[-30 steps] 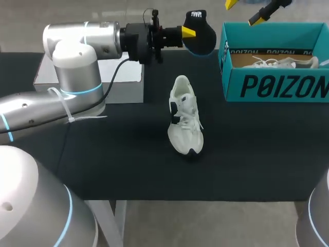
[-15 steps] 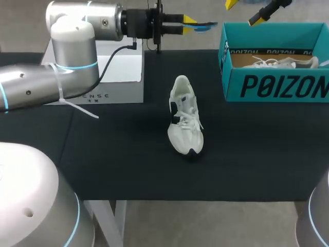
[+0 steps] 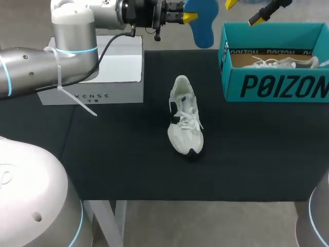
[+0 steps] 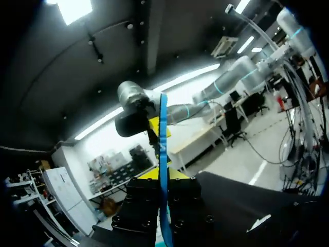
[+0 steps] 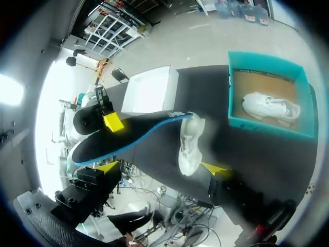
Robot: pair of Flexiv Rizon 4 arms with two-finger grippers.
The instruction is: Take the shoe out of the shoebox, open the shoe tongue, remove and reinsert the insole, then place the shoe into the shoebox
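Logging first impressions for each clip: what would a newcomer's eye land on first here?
The blue insole stands out first, pinched in the left gripper and held in the air just beside the teal shoebox. Next comes the white shoe sitting alone in the middle of the black table, then a second white shoe inside the shoebox.
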